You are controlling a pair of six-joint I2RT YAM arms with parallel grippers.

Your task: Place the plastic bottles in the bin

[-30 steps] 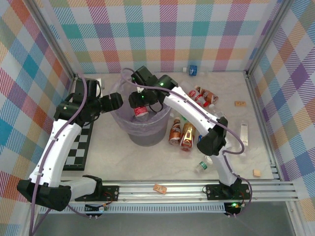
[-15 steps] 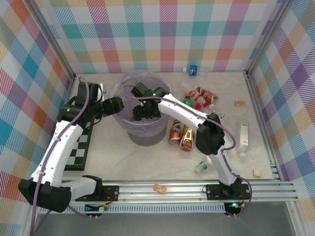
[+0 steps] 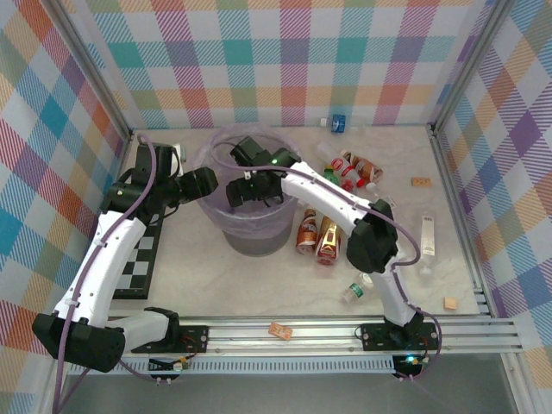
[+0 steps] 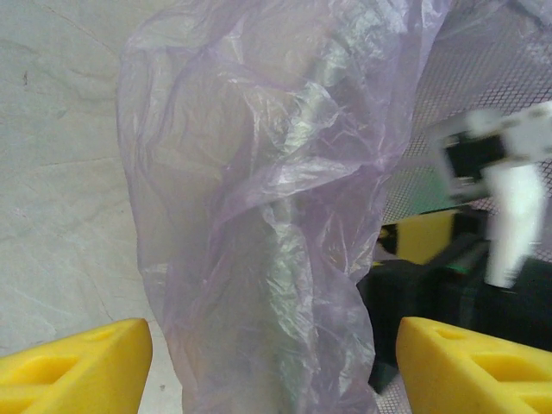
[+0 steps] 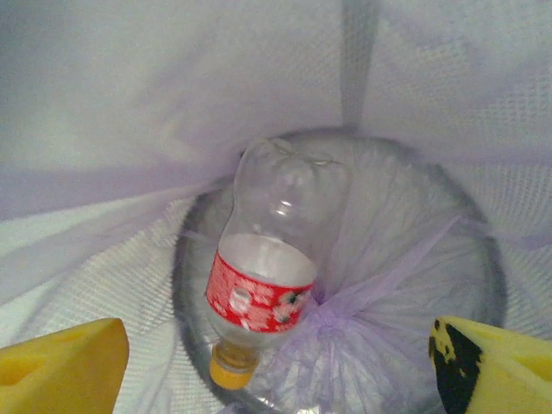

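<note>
The bin (image 3: pixel 259 237), a round grey basket with a pale lilac bag, stands in the middle of the table. My right gripper (image 3: pixel 247 191) hangs over its mouth, open, its yellow fingers (image 5: pixel 60 362) wide apart above the bin's floor (image 5: pixel 414 259). A clear bottle with a red label and yellow cap (image 5: pixel 263 280) lies loose on that floor. My left gripper (image 3: pixel 205 183) straddles the bin's left rim, where a fold of the bag (image 4: pixel 259 216) runs between its spread fingers (image 4: pixel 73 366) with a gap on the right. Two amber-brown bottles (image 3: pixel 317 235) lie beside the bin.
Right of the bin lie red-labelled bottles (image 3: pixel 358 166), a clear bottle (image 3: pixel 427 237) and a small green one (image 3: pixel 354 289). Tan blocks (image 3: pixel 421 182) are scattered about. A checkered mat (image 3: pixel 138 259) lies at the left, metal rails frame the table.
My right gripper opened and let go of the red-labelled bottle, which dropped to the bin's floor. The left gripper's jaws narrowed slightly at the rim.
</note>
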